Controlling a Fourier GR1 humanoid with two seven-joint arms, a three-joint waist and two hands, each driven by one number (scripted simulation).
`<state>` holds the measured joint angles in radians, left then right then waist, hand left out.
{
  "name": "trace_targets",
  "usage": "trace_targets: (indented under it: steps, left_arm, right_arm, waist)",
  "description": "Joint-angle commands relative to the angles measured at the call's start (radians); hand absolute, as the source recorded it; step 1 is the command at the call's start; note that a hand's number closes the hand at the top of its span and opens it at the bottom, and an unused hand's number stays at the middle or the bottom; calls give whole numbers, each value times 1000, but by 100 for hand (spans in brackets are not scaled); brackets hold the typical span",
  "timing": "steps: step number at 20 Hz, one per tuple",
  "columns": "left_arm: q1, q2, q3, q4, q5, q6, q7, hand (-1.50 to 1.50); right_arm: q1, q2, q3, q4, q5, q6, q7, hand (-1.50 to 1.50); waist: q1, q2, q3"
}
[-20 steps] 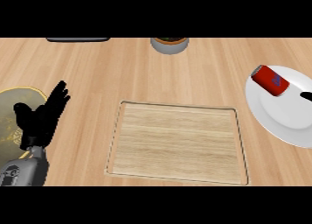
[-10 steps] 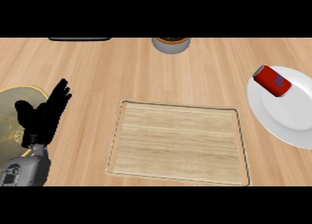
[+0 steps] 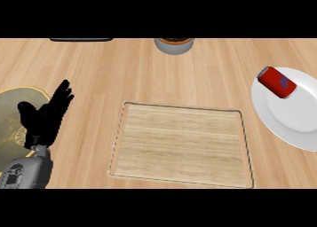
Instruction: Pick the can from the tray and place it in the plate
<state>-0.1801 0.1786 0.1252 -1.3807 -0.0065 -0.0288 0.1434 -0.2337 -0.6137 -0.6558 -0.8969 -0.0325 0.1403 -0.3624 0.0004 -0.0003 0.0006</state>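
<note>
The light wooden counter (image 3: 121, 66) is bearing everything in view. At its centre the square pale wooden tray (image 3: 181, 146) is lying with nothing on it. At the right edge the round white plate (image 3: 298, 111) is carrying the red cylindrical can (image 3: 276, 82), which is lying on its side at the plate's upper left rim, partly over the edge, well apart from the tray. At the left edge a round olive-yellow mat or dish (image 3: 6, 111) is showing under the hand; I cannot tell which it is. At the top edge a grey round pot (image 3: 174, 44) and a dark flat object (image 3: 81, 39) are only partly showing.

Judgement on the step: the can is already resting in the plate, so the placing appears done. What remains, if anything, is checking that the can is settling on the plate rather than rolling off its rim; no further grasp seems called for.

Only 1 hand is showing. The black left hand (image 3: 46, 116) is resting near the left edge, fingers straight, spread and pointing up, holding nothing and touching neither tray nor can. The right hand is not showing in this view.
</note>
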Motion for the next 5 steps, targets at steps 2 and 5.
trace_targets:
  steps: [2,5]
  left_arm:
    - [-14,-25,-9,17,-16,21,-6,0]
    - [60,18,5,-75,17,-42,16,0]
  right_arm:
    - [-42,-40,22,127,12,-27,-54,-150]
    - [-43,-101,8,256,17,27,-144,-150]
  waist:
    - [3,2,0]
    - [10,2,1]
